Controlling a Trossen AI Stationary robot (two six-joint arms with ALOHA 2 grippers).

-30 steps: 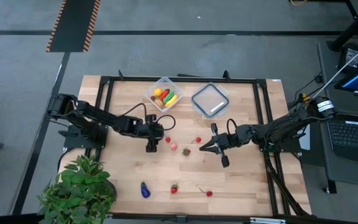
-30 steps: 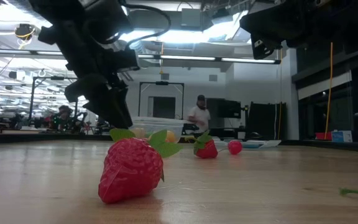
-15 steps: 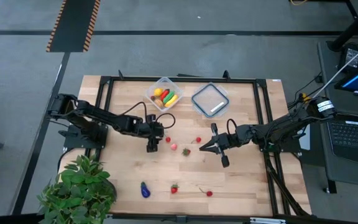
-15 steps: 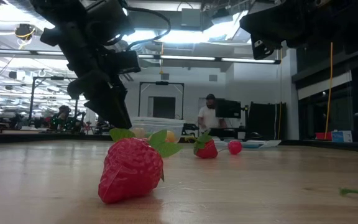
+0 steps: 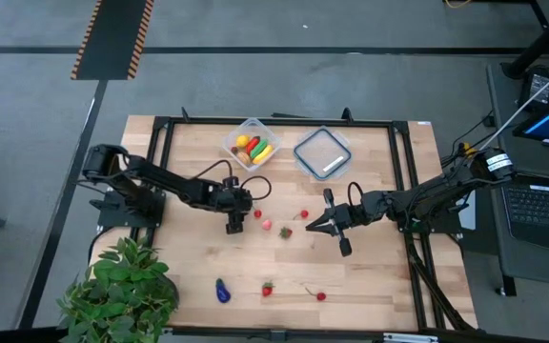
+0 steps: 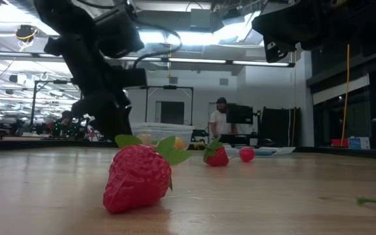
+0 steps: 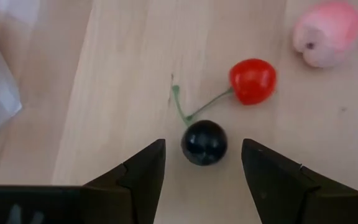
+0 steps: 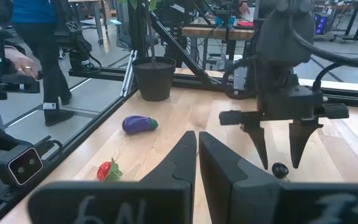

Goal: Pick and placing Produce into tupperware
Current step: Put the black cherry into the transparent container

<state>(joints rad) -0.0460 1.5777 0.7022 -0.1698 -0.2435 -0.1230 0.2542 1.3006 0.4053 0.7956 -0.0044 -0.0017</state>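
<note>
Two cherries point(image 7: 229, 112), each on its own stem: light, round, likely slippery. The left gripper point(image 7: 202, 163) is spread, the dark cherry between its fingers; pinch that.

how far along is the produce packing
Partly done: several pieces already lie in the tub. In hand: the left gripper, fingers open, hangs over the cherries, not yet gripping. Left: strawberry, eggplant, peach and other small pieces on the table. The right gripper waits shut.
</note>
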